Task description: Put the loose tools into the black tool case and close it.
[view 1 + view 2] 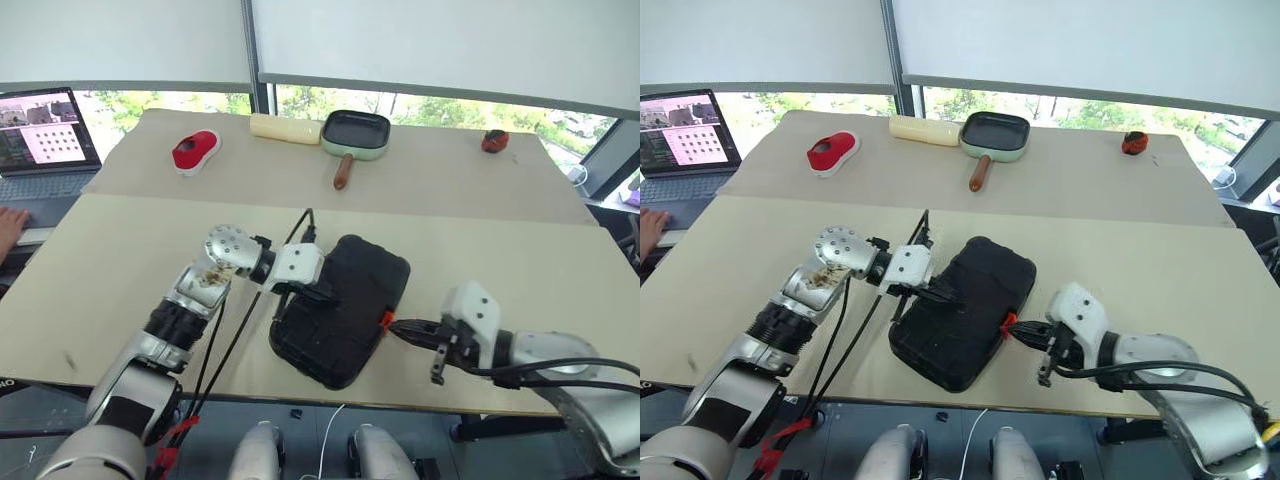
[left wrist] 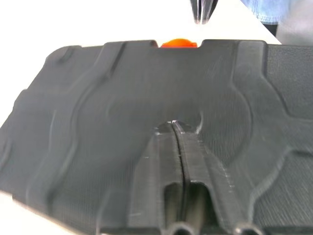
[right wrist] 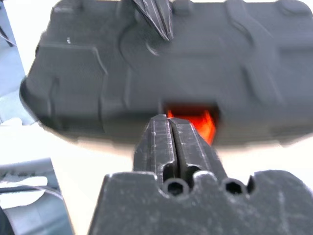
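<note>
The black tool case (image 1: 350,290) lies closed on the near table, tilted, with its small orange latch (image 1: 386,319) on the side facing right. My left gripper (image 1: 325,297) rests on the lid from the left, its fingers pressed together (image 2: 175,125). From the right, my right gripper (image 1: 396,326) points at the latch (image 3: 198,122) with its tip just in front of it, fingers shut (image 3: 164,122), nothing held. The loose tools are out of view.
On the far table stand a black square pan with a wooden handle (image 1: 354,135), a cream roll (image 1: 285,128), a red object (image 1: 195,150) and a small red thing (image 1: 494,141). A laptop (image 1: 40,130) and a person's hand (image 1: 10,225) are at the left. The case lies close to the table's front edge.
</note>
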Action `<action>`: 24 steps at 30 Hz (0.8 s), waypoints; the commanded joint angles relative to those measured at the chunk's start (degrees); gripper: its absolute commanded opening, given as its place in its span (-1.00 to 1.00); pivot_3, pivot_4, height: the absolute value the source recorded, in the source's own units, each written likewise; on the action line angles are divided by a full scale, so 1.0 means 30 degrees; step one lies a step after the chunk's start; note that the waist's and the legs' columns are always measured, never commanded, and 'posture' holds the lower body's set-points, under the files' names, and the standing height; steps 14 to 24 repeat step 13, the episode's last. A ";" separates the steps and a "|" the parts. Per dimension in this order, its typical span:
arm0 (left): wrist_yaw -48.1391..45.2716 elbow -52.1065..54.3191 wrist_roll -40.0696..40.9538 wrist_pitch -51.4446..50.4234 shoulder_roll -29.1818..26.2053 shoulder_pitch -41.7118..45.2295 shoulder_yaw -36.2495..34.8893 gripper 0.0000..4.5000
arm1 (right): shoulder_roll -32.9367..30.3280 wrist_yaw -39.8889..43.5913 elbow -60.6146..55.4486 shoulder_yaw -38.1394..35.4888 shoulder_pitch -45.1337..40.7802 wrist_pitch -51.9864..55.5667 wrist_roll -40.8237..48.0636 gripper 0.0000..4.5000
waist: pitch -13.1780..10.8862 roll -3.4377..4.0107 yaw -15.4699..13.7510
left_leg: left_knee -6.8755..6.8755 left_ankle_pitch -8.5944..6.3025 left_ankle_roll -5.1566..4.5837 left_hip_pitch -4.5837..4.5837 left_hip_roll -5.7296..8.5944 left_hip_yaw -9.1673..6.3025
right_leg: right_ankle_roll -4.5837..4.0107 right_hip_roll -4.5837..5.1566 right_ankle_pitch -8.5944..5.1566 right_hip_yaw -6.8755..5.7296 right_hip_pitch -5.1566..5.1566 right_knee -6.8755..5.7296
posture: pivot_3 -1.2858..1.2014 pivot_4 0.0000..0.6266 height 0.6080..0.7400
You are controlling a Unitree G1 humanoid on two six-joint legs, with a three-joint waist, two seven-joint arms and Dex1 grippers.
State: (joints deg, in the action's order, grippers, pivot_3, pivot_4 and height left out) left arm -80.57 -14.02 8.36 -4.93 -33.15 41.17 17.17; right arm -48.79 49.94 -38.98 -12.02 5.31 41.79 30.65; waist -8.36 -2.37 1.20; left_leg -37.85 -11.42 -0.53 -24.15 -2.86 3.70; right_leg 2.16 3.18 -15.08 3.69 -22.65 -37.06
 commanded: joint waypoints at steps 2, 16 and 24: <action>-0.0838 0.2220 0.2912 -0.5021 -0.4186 -0.2168 -0.3837 -0.07 | -0.1864 0.4477 0.1439 -0.5208 0.1405 -0.0644 0.2582 -0.05 | -0.0012 0.0012 0.0307 | 0.0036 -0.0001 -0.0001 0.0010 -0.0018 -0.0054 | -0.0018 -0.0009 -0.0011 0.0014 -0.0016 -0.0008 | 0.03 -0.52 1.00; -0.1610 0.3960 0.6195 -0.8943 -1.0260 -0.8472 -1.0618 0.90 | -0.3741 0.8068 0.5746 -0.8376 0.1961 -0.0626 0.3713 0.99 | -0.0097 -0.0011 -0.0173 | 0.0036 -0.0005 0.0004 -0.0038 -0.0011 -0.0046 | -0.0003 0.0101 -0.0036 -0.0006 -0.0104 0.0002 | 0.03 -0.52 1.00; -0.1610 0.3960 0.6195 -0.8943 -1.0260 -0.8472 -1.0618 0.90 | -0.3741 0.8068 0.5746 -0.8376 0.1961 -0.0626 0.3713 0.99 | -0.0097 -0.0011 -0.0173 | 0.0036 -0.0005 0.0004 -0.0038 -0.0011 -0.0046 | -0.0003 0.0101 -0.0036 -0.0006 -0.0104 0.0002 | 0.03 -0.52 1.00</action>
